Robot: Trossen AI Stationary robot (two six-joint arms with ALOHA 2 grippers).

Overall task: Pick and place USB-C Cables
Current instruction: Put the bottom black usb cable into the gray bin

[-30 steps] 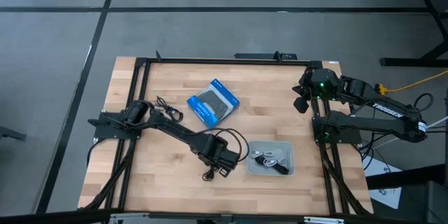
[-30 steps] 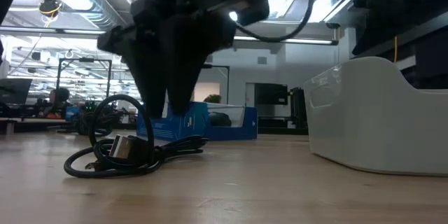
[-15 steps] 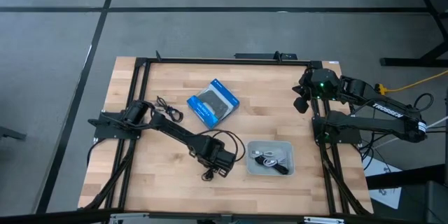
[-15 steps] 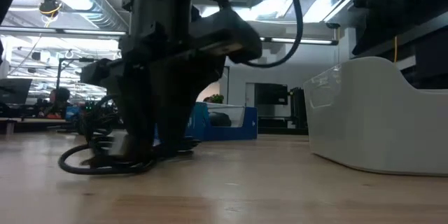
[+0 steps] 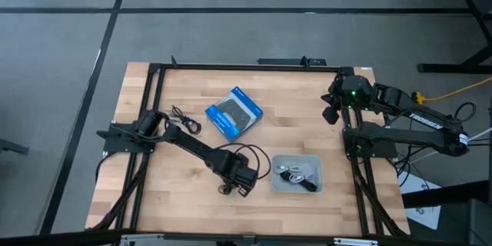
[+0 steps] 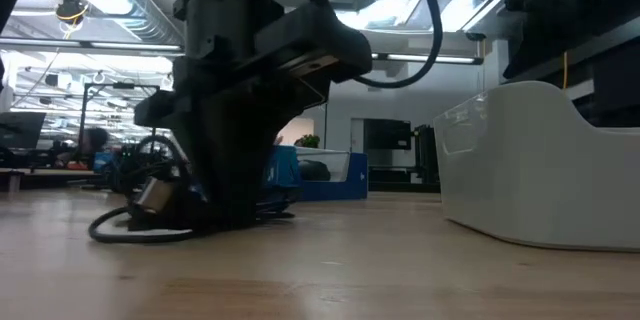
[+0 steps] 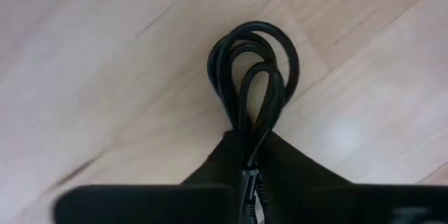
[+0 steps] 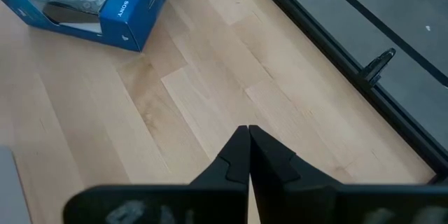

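A black coiled USB-C cable (image 7: 255, 63) lies on the wooden table near its front edge, left of a grey tray (image 5: 315, 161). My left gripper (image 5: 233, 184) stands over it, pointing down and shut on the coil. In the low view the cable (image 6: 130, 225) rests on the table below the gripper (image 6: 225, 210). Two more cables (image 5: 296, 177) lie in the tray. Another thin black cable (image 5: 184, 119) lies at the table's left. My right gripper (image 8: 248, 140) hovers shut at the far right, holding nothing. My left gripper pinches several strands of the cable's coil (image 7: 250, 147) between its two fingers, at one end of the bundle. The fingers come from above, pointing down. The loops stick out past the fingers, and the coil's lower part (image 6: 120, 230) lies on the table.
A blue-and-black box (image 5: 234, 112) lies at the table's far middle and also shows in the right wrist view (image 8: 91, 3). The tray's pale wall (image 6: 540, 170) fills the right of the low view. A black frame (image 5: 246, 66) runs round the table.
My left gripper has come down onto the black cable, shifting a little toward the table's near edge, and has shut on its coil. The cable has stayed on the table, its plug end nudged and its loops squeezed together.
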